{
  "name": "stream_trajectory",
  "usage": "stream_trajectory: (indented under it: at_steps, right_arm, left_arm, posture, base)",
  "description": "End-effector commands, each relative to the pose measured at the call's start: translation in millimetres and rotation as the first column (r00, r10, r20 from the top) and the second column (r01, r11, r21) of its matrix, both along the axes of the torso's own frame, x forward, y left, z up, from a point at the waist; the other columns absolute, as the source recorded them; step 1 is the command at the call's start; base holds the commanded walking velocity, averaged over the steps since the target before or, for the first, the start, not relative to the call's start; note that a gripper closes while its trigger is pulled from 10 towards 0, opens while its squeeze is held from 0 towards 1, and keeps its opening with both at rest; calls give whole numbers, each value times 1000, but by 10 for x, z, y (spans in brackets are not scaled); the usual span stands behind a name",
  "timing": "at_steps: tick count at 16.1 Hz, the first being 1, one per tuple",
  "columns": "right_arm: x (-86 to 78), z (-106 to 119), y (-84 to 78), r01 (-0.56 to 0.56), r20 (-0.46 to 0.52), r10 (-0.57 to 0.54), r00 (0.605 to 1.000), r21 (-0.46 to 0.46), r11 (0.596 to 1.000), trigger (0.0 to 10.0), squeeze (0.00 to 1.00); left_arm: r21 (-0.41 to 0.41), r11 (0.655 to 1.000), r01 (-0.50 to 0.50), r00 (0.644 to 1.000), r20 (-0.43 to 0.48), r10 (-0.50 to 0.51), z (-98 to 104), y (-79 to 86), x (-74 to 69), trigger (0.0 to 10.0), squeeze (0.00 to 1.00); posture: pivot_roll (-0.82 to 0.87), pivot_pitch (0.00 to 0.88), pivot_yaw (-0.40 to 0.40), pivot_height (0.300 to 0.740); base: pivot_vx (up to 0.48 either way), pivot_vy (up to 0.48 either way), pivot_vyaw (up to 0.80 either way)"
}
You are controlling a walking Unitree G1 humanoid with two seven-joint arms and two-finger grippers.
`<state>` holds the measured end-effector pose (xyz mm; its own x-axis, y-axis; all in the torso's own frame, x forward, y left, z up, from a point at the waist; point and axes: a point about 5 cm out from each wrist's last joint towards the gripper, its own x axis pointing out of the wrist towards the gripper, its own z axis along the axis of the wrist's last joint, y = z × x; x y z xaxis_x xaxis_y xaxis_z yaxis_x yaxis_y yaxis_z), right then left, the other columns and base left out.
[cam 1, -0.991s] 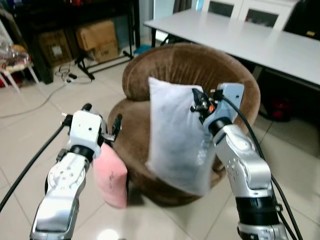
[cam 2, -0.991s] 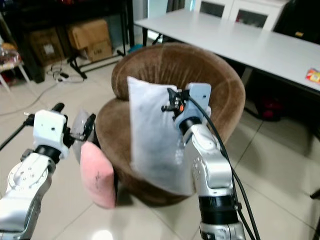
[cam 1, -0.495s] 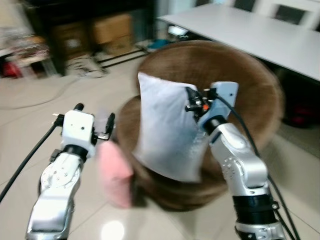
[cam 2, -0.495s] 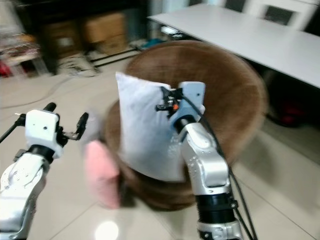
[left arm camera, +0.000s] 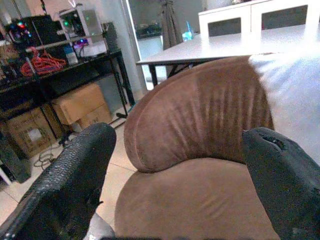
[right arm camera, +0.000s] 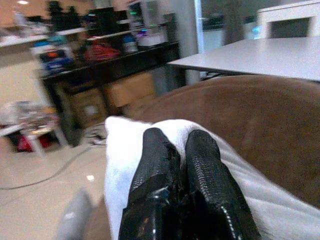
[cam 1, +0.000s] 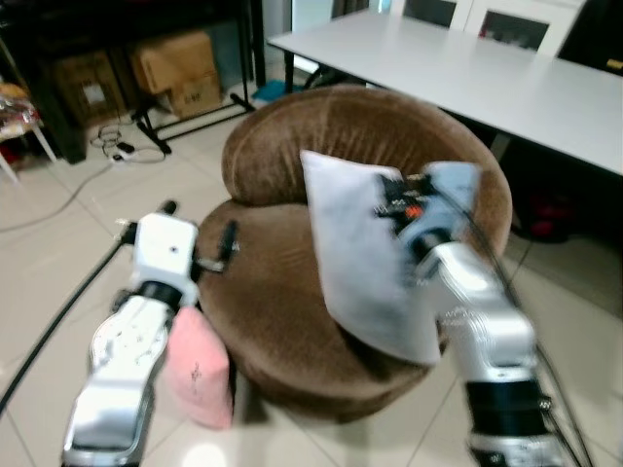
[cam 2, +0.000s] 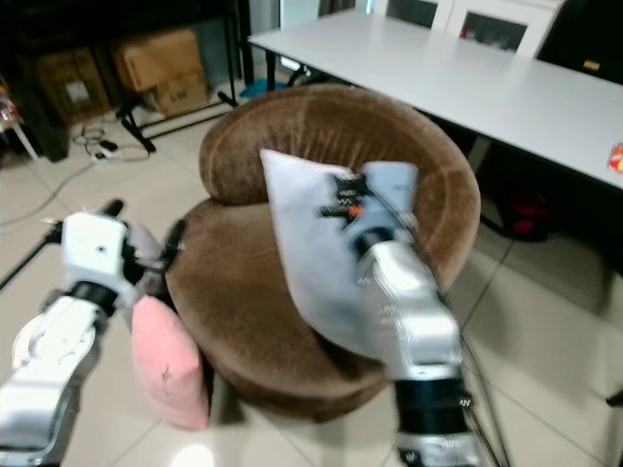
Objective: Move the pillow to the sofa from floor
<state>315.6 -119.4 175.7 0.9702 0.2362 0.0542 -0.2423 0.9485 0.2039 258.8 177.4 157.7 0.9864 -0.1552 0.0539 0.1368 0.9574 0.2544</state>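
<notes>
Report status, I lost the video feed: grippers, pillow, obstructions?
Right gripper shut on white pillow, over brown sofa. Left gripper open, empty. Pink pillow on floor beside sofa.

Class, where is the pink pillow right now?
The pink pillow stands on the tiled floor against the front left side of the brown sofa chair, just below the robot's left tool.

Pale tiled floor (cam 1: 58, 243), glossy; long white table (cam 1: 467, 73) at the back right; dark shelving (cam 1: 127, 39) at the back left, cardboard boxes (cam 1: 175, 68) beneath; cables (cam 1: 107, 146) trailing on the tiles; white cabinets (cam 1: 487, 19) beyond the table.
</notes>
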Motion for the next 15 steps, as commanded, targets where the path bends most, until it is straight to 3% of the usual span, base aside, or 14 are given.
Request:
stream_trajectory:
  at_steps: [1, 15]
  right_arm:
    - [2, 142, 99, -33, 60, 32, 998, 15, 999, 10000, 0]
    - [39, 155, 149, -49, 62, 48, 997, 15, 999, 10000, 0]
  left_arm:
    - [8, 1000, -9, 1000, -1, 9, 5, 32, -6, 10000, 0]
    - [7, 1000, -13, 1000, 5, 13, 36, 53, 24, 10000, 0]
  posture:
    - [-43, 0, -24, 740]
    - [-31, 0, -26, 740]
  base:
    - [285, 0, 0]
    - [320, 0, 0]
